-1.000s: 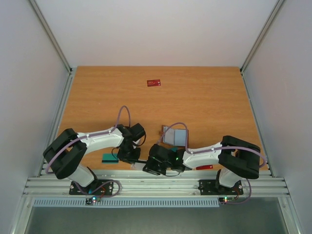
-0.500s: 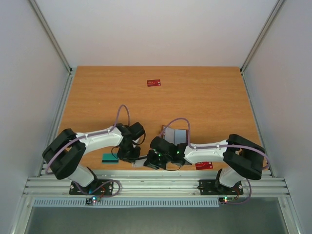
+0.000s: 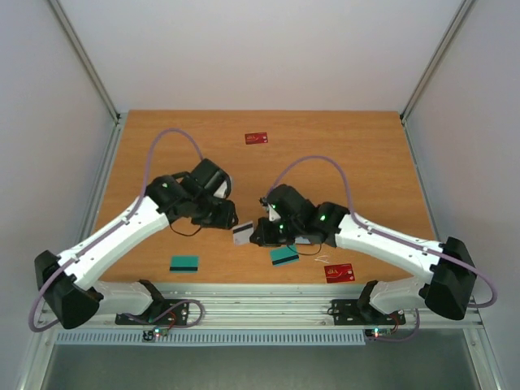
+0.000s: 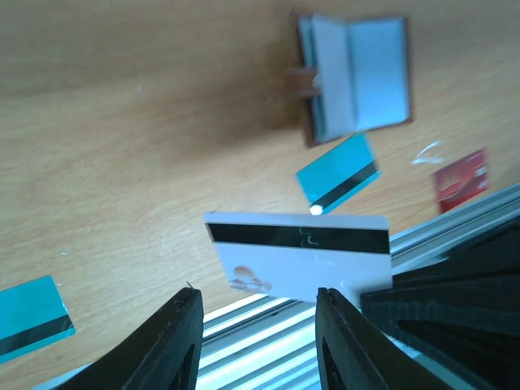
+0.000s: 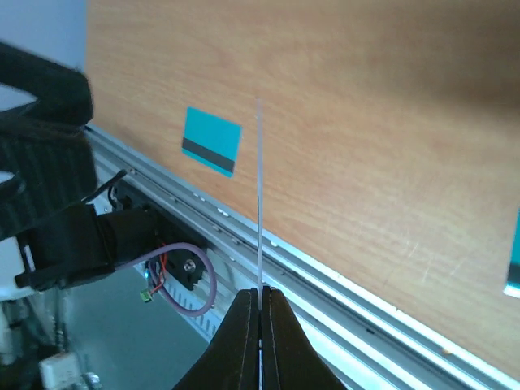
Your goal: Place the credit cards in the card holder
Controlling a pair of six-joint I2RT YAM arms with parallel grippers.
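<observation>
Nearest me, three credit cards lie flat along the near edge of the worktop (image 3: 349,162): a teal card (image 3: 184,262) on the left, a second teal card (image 3: 283,255) near the middle and a red card (image 3: 339,272) to the right. Just beyond them, my right hand (image 5: 260,291) has its fingers pressed together on a white card (image 4: 296,258) with a black stripe, pinching it near one end and holding it up off the wood. My left hand (image 4: 258,296) sits just left of that card with its fingers spread, touching nothing. The card holder (image 4: 357,77) lies open with its grey-blue lining up, just beyond the second teal card. From overhead my right arm covers most of it, so I cannot tell whether any cards are already inside. Farthest off, another red card (image 3: 257,138) lies alone toward the far edge. I judge the step in hand to be passing the white card to my left hand. The next move calls for my left hand closing on the card and my right hand letting go.
</observation>
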